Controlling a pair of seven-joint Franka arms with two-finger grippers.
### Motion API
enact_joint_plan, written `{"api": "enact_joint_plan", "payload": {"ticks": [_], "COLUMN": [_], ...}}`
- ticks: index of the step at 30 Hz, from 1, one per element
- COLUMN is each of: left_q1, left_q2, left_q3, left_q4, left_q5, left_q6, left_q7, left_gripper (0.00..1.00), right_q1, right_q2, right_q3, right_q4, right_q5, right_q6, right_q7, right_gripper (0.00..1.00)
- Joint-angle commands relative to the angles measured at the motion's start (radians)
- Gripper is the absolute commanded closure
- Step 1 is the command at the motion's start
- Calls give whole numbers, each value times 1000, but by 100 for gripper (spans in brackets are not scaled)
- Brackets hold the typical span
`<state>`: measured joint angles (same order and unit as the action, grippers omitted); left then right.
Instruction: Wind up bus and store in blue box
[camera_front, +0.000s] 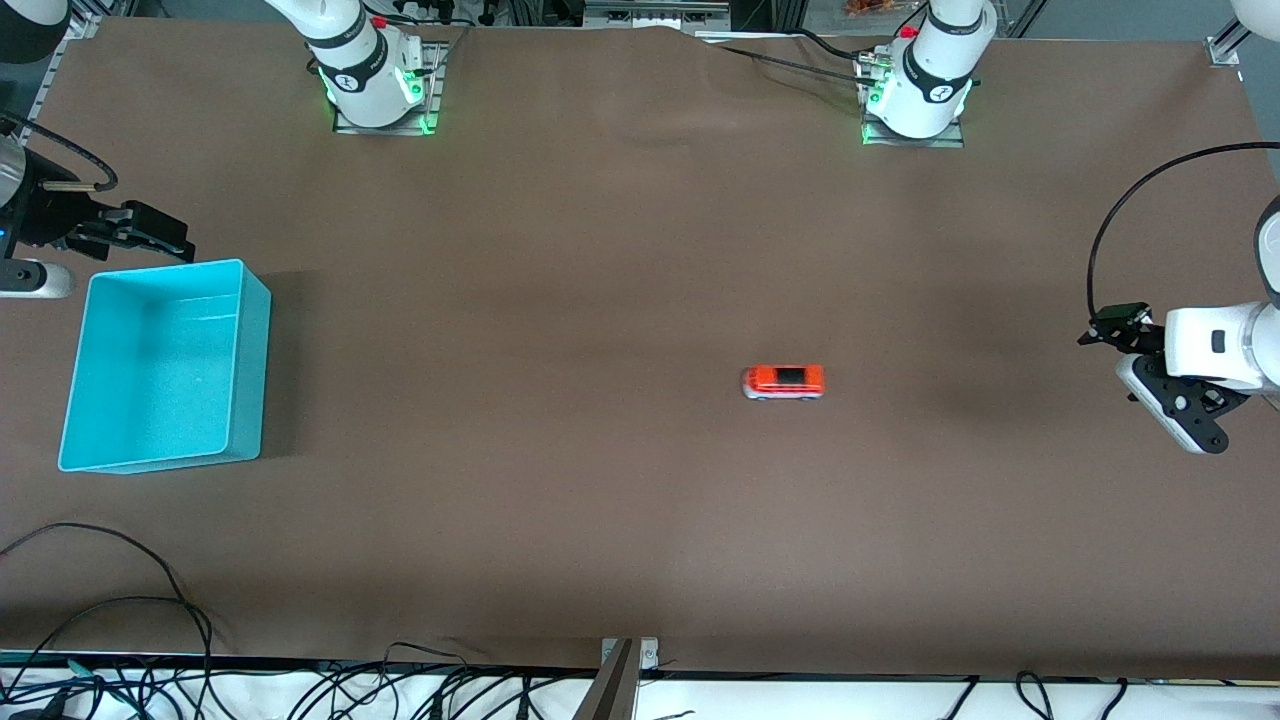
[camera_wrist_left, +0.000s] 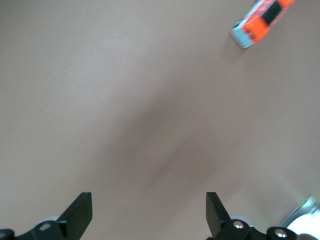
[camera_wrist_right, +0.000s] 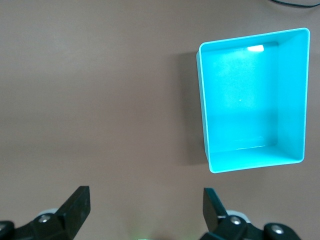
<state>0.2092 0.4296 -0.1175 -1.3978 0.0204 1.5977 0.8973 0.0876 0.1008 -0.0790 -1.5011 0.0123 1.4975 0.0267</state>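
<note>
Front view shows the job at its very start: nothing is picked up and the bus (camera_front: 783, 382) stands alone on the brown worktop (camera_front: 600, 250), a little toward four o'clock from the middle, its length running across the view. The blue box (camera_front: 165, 365) sits empty at about nine o'clock, at the right arm's end of the worktop, well apart from the bus. The left hand (camera_front: 1110, 328) hangs over the worktop's edge at three o'clock, fingers spread apart and holding nothing; in its wrist view the bus lies well off. The right hand (camera_front: 150, 232) hovers just past the box's ten o'clock corner, fingers likewise apart and empty. By my reading the next move falls to the left arm: reach in toward the bus, come down over it and close across its narrow sides, so it can be wound before the carry to the box.
</note>
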Motion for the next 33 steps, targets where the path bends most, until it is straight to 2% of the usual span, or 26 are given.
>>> {"api": "enact_joint_plan", "payload": {"ticks": [1, 6, 13, 33], "left_q1": [-2, -5, -11, -14], "left_q2": [-12, -20, -22, -75], "left_q3": [-24, -24, -45, -50], "left_q4": [31, 34, 92, 97], "left_q5": [12, 7, 12, 10], "left_q6": [-47, -45, -47, -51], "left_q7": [-158, -426, -652, -675], "left_gripper": [0, 0, 0, 0], "right_q1": [1, 1, 1, 1], "right_q2": [3, 3, 3, 2], "right_q3": [1, 2, 2, 4], "right_q4": [22, 22, 22, 22], "right_q5": [-17, -17, -17, -17], "right_q6": [-19, -20, -22, -25], "right_q7": [-1, 2, 4, 15], "right_gripper": [0, 0, 0, 0]}}
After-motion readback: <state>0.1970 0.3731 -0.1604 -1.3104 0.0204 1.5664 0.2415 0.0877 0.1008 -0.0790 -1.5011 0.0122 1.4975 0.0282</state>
